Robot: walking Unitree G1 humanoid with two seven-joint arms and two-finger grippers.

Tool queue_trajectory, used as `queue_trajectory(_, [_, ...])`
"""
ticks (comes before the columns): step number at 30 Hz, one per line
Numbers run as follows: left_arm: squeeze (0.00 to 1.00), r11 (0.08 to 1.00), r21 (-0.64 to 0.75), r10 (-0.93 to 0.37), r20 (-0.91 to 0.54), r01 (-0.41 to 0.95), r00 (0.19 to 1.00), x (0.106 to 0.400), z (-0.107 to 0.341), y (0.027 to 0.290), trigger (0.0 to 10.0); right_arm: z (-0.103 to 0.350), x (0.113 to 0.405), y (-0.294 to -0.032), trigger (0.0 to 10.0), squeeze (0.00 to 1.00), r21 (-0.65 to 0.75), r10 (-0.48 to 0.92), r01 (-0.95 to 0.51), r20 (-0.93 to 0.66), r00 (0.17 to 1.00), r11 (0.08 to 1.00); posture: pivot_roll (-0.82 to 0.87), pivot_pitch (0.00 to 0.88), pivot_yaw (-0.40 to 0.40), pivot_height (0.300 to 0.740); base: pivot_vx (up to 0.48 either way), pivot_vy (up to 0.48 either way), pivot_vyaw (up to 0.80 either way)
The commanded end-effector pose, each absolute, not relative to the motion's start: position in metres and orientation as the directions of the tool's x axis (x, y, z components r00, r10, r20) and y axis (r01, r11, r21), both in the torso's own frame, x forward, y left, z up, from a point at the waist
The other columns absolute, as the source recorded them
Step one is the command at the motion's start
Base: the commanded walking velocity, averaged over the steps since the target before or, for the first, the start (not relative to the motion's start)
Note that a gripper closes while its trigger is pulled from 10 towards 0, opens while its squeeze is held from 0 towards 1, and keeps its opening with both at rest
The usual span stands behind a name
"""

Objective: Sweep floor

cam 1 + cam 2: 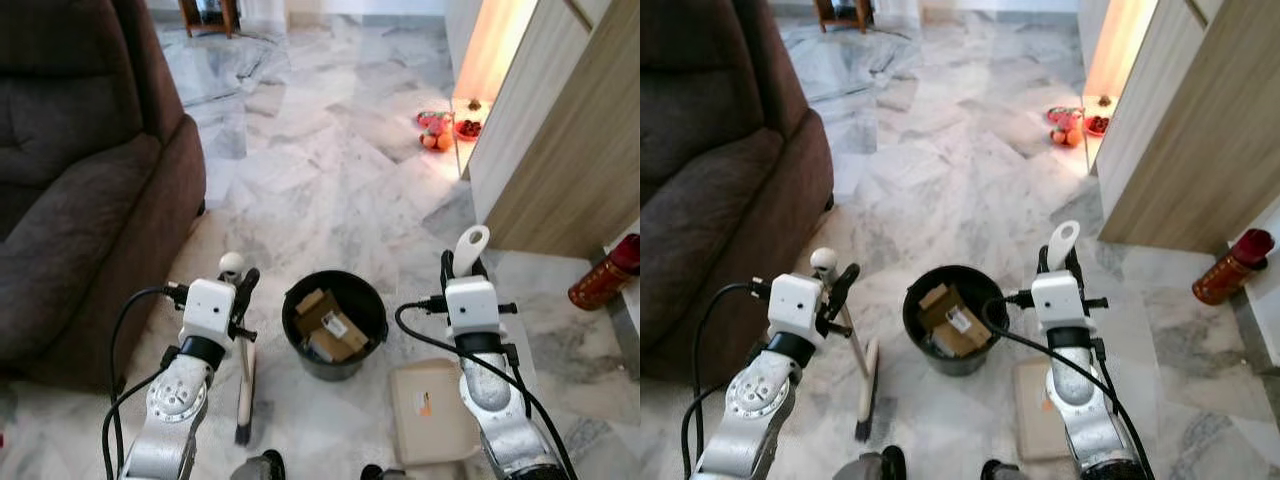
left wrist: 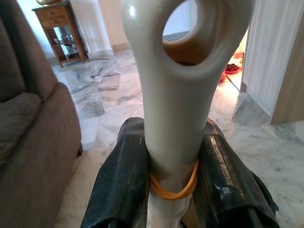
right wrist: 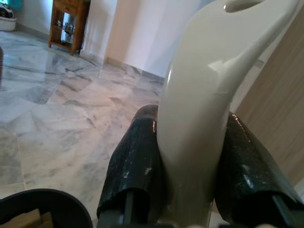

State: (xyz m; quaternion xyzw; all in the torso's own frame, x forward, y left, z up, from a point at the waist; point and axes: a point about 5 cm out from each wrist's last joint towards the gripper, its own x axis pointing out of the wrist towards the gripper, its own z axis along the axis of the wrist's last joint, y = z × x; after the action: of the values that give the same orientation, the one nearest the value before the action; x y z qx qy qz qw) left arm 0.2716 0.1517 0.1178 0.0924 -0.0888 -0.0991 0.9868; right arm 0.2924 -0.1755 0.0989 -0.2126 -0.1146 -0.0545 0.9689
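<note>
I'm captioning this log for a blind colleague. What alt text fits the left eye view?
Two silver robot arms stand over a marble floor: the left pincer holds a hand broom, the right pincer holds the handle of a beige dustpan. Between them sits a black bucket holding cardboard scraps; a brown sofa stands on the left.

Bin (image 1: 335, 322) sits on floor (image 1: 320, 160) between my arms, cardboard (image 1: 327, 325) in it. Broom (image 1: 243, 385) left of bin, dustpan (image 1: 432, 410) right. Sofa (image 1: 80, 170) on my left, cabinet (image 1: 560, 140) right, bottle (image 1: 604, 274) beside it. Fruit (image 1: 437, 132) ahead.
</note>
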Motion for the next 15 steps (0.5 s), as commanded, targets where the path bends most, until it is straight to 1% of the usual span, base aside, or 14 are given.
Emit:
queue_trajectory(1, [0.00,0.962,0.213,-0.214,0.202,0.170,0.956,0.2714,0.1285,0.1513,10.0,0.1041,0.2942,-0.1752,10.0,0.00,-0.399,-0.048,0.158,0.271,0.961,0.903,0.06,0.148,0.037,0.740,-0.285,0.000,0.00])
queue_trajectory(15, [0.00,0.964,0.213,-0.205,0.203,0.161,0.958,0.2722,0.1288,0.1528,10.0,0.1031,0.2959,-0.1739,10.0,0.00,-0.365,-0.067,0.164,0.264,0.962,0.917,0.06,0.157,0.036,0.740,-0.287,0.000,0.00])
